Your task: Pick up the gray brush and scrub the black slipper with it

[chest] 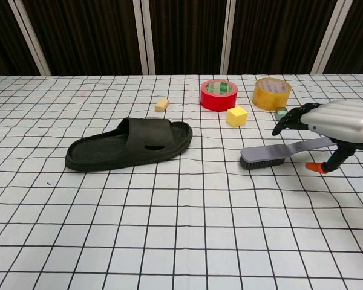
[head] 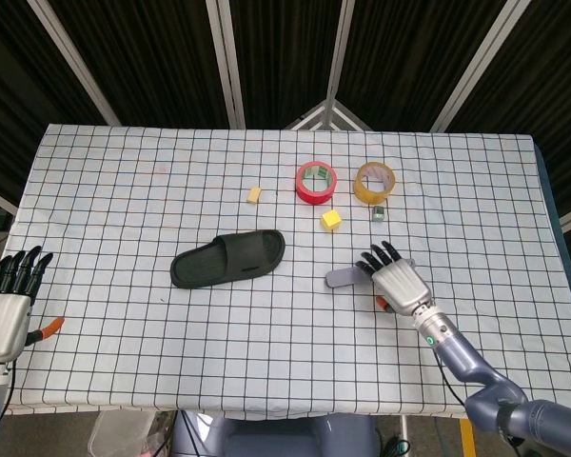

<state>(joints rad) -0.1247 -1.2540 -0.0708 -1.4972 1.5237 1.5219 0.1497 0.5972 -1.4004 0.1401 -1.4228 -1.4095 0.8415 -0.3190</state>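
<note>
The gray brush (chest: 284, 152) lies right of the black slipper (chest: 130, 144). The right hand (chest: 339, 118), fingers spread and empty, is poised above its handle, which should be wrapped squarely.

no readable text anywhere, red tape roll (chest: 218, 95) has some green print on its inner core, way too small to make out
</note>
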